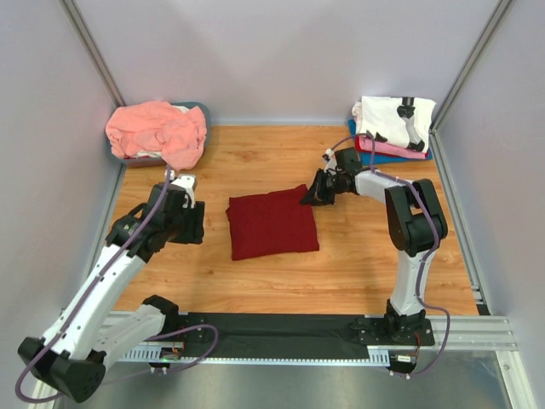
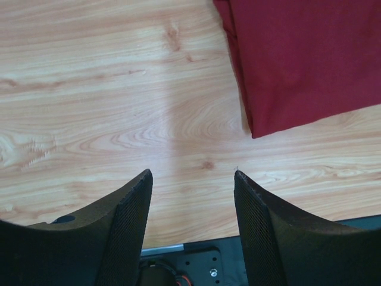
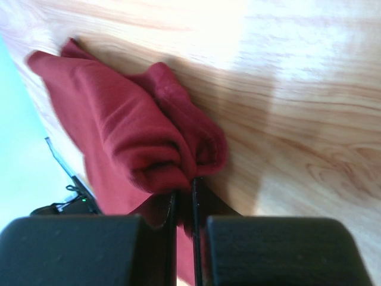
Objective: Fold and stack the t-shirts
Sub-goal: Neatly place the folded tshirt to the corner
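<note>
A folded dark red t-shirt (image 1: 272, 225) lies in the middle of the wooden table (image 1: 358, 264). My right gripper (image 1: 310, 196) is shut on its far right corner; the right wrist view shows the red cloth (image 3: 137, 137) bunched between the jaws (image 3: 184, 182). My left gripper (image 1: 194, 223) is open and empty, just left of the shirt, whose corner shows in the left wrist view (image 2: 297, 65). A crumpled salmon-pink t-shirt (image 1: 158, 132) lies at the back left. A white t-shirt with black print (image 1: 395, 119) tops a stack on pink and blue ones (image 1: 393, 152) at the back right.
The salmon-pink shirt rests on a blue-grey bin (image 1: 201, 111) in the back left corner. Grey walls and metal frame posts (image 1: 94, 60) enclose the table. A black strip and rail (image 1: 281, 328) run along the near edge by the arm bases.
</note>
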Tool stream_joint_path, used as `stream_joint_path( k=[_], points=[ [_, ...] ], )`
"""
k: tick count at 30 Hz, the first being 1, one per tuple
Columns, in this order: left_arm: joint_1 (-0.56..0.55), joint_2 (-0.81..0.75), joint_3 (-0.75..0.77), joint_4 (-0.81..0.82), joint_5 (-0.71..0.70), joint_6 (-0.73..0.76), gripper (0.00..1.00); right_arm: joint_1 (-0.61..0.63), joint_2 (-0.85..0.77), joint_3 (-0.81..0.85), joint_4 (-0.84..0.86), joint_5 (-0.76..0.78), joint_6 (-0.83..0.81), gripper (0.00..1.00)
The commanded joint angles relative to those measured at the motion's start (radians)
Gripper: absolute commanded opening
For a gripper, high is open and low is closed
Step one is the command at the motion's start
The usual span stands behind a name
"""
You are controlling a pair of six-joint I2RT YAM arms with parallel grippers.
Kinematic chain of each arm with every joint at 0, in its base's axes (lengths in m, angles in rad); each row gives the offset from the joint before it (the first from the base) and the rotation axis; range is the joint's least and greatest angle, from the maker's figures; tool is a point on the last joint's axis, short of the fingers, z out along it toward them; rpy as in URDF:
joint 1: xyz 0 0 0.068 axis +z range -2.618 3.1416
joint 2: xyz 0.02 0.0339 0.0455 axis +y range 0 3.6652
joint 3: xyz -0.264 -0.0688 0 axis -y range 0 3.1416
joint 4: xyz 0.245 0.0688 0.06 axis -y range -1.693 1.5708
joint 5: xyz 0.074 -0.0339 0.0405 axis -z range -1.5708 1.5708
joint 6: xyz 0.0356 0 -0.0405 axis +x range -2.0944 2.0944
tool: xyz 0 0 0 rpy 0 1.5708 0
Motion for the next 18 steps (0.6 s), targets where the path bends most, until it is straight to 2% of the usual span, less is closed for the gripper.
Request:
stream_joint_path(
  k=[1, 4, 8, 18],
  points=[
    [0.0, -0.11, 0.037, -0.03, 0.032, -0.014, 0.65, -0.029, -0.109, 0.134, -0.047, -0.032, 0.008, 0.0],
    [0.0, -0.18, 0.008, 0.016, 0.086, -0.006, 0.66, -0.05, -0.115, 0.228, -0.101, -0.023, 0.015, 0.0],
    [0.0, -0.24, -0.041, 0.072, 0.088, -0.028, 0.66, -0.084, -0.072, 0.371, -0.192, -0.014, -0.003, 0.0],
    [0.001, -0.251, -0.046, 0.073, 0.065, -0.034, 0.67, -0.193, 0.11, 0.823, -0.491, 0.072, -0.143, 0.0]
  ],
)
